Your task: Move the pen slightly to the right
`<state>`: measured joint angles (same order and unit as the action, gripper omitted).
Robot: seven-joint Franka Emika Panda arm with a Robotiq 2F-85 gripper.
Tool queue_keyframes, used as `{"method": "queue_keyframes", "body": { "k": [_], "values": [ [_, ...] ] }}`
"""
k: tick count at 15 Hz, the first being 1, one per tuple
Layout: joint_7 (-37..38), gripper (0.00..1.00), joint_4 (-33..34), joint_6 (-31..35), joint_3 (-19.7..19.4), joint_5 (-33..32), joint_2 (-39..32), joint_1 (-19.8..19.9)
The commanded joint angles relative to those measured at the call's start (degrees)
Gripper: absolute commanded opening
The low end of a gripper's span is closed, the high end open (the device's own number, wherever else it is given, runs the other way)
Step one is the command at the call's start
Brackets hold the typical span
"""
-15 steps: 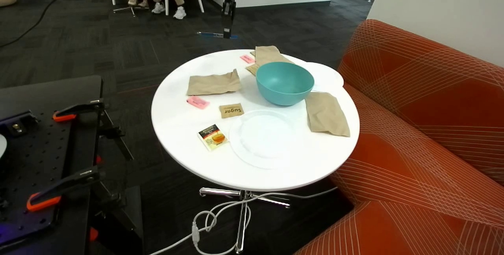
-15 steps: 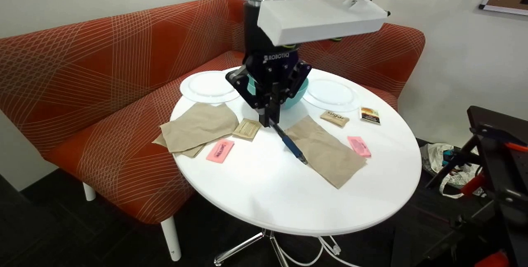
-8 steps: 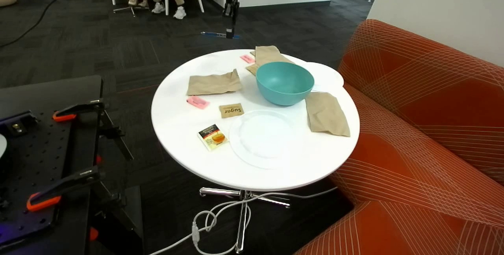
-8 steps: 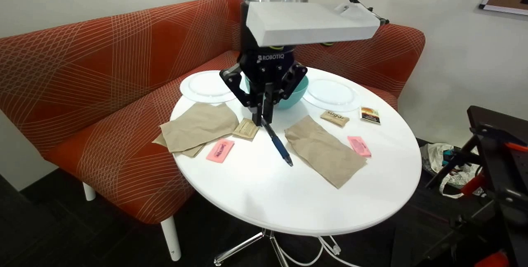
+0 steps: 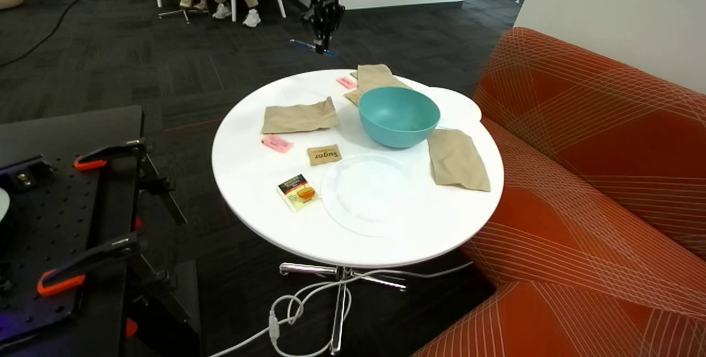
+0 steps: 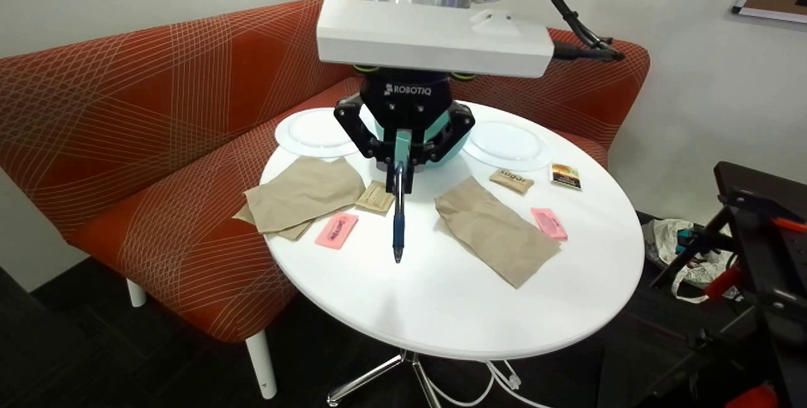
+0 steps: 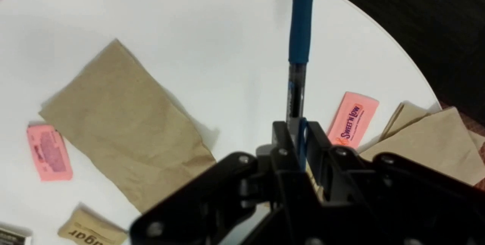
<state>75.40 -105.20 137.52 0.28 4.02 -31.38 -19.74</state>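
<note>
The pen (image 6: 398, 225) is thin, with a dark blue grip and a clear barrel. My gripper (image 6: 399, 188) is shut on it near its rear end and holds it above the white round table (image 6: 441, 323). In that exterior view the pen's tip points toward the viewer. In an exterior view the pen (image 5: 302, 44) and gripper (image 5: 321, 49) show small above the table's far side. In the wrist view the pen (image 7: 300, 29) reaches up from between the fingertips of my gripper (image 7: 297, 127). Part of its rear is hidden by the fingers.
A brown napkin (image 6: 498, 231) lies right of the pen. A pink packet (image 6: 336, 229), a tan packet (image 6: 376, 197) and stacked napkins (image 6: 309, 197) lie left. The teal bowl (image 5: 397, 120) stands behind the gripper. Plates (image 5: 369, 194) and a sugar packet (image 6: 511, 180) lie farther back.
My gripper has turned and shifted with the pen in it. In an exterior view the pen's tip has swung left, away from the napkin, from slanted to nearly straight toward the viewer.
</note>
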Motion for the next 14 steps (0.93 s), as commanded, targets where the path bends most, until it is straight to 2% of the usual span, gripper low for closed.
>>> {"method": "queue_keyframes", "body": {
  "k": [1, 8, 14],
  "values": [
    [10.1, 0.04, -4.3, 3.0, -0.5, 1.2, 2.4, -0.5],
    [22.0, 0.04, -14.4, 10.9, 0.4, 2.4, 4.4, 0.4],
    [23.8, 0.04, -22.8, 20.3, 1.6, 7.5, 5.6, 1.6]
  ]
}}
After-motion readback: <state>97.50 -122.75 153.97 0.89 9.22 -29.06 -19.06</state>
